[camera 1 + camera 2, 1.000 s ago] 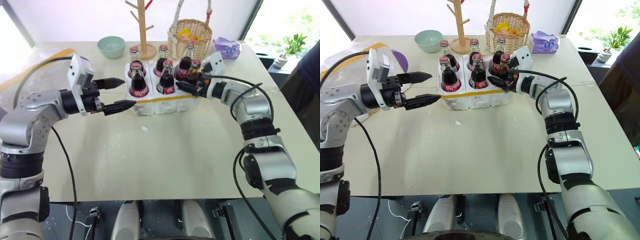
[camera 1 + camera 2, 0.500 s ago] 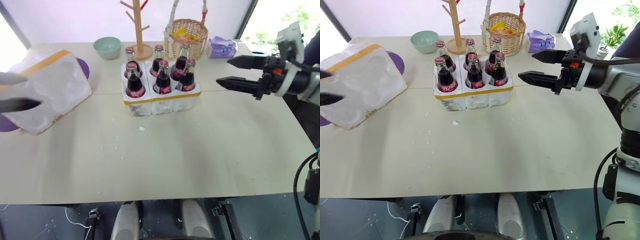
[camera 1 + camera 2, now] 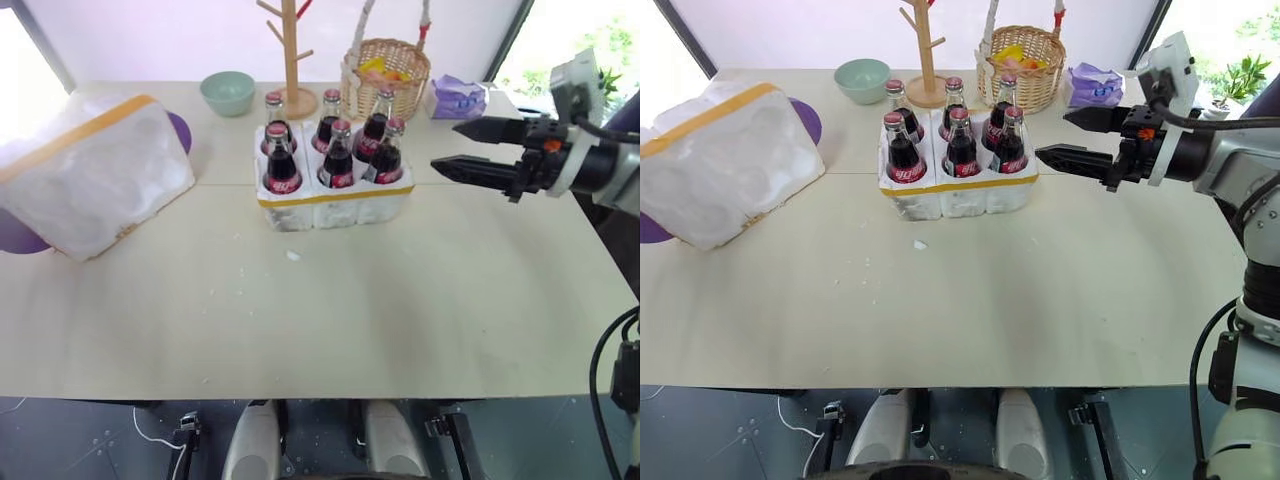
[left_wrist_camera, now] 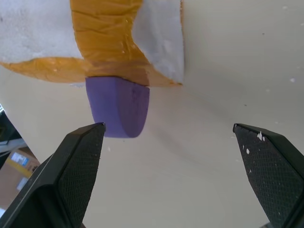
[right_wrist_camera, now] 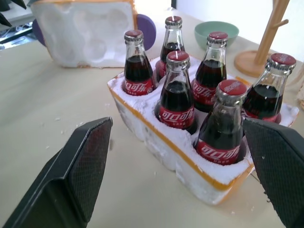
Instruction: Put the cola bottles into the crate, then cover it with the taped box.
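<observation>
Across the pale table (image 3: 330, 300) the six cola bottles (image 3: 336, 158) stood in the crate (image 3: 335, 205), both claws released, so the left gripper (image 4: 168, 142) should clasp the taped box (image 3: 90, 170) far left squarely, the right gripper (image 3: 475, 147) steadying.

A wide pale table (image 3: 330, 320) fills the room's middle. Bright daylight comes through windows at twelve o'clock, with dark window frames (image 3: 512, 40) slanting at eleven and one. Green potted plants (image 3: 1240, 75) stand outside at two o'clock. Under the table's near edge the floor (image 3: 100, 440) is dark grey.
</observation>
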